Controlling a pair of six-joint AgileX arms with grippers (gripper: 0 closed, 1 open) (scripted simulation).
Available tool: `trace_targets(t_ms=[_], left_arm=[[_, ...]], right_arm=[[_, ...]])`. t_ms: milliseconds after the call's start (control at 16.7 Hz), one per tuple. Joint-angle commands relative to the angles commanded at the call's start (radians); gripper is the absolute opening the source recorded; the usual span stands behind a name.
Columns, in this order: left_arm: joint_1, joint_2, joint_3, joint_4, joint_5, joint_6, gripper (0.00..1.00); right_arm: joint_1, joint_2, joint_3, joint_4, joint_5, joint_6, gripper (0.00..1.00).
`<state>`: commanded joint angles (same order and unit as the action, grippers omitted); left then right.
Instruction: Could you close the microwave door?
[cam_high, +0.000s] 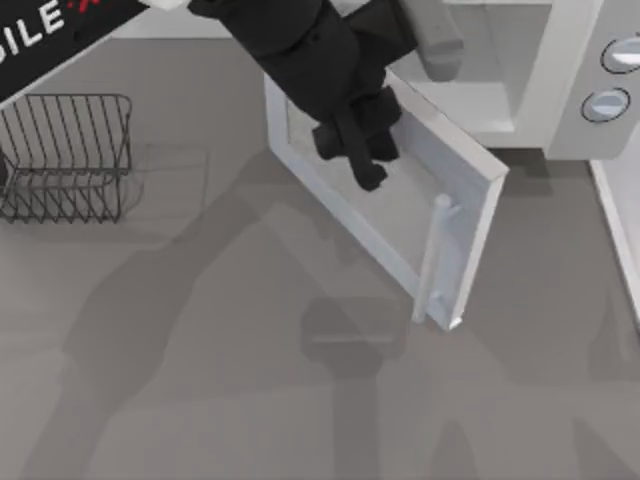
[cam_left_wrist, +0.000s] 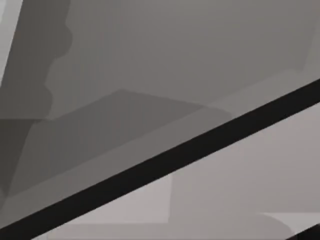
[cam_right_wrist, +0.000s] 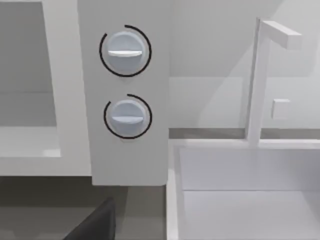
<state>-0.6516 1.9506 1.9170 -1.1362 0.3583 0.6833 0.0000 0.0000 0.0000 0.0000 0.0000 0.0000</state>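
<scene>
Left claw over microwave door outer face, grip state unclear; door ajar, table beyond free edge.

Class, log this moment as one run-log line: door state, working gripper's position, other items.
door: white microwave door with pale bar handle open | left gripper: against door's outer face | rack: dark wire rack, table's left

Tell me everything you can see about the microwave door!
The microwave door is a big white panel with a greyish window and a pale bar handle near its free edge. It stands open, swung out from the microwave over the grey table. The left gripper, black, is over the door's window; I cannot tell whether it touches the door.
</scene>
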Motion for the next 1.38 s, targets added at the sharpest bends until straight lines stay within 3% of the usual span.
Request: trace_targets(t_ms=[1380], left_arm=[[-0.041, 0.048, 0.058, -0.014, -0.011, -0.04, 0.0]], right_arm=[[0.0, 0.0, 0.0, 0.0, 0.0, 0.0, 1.0]])
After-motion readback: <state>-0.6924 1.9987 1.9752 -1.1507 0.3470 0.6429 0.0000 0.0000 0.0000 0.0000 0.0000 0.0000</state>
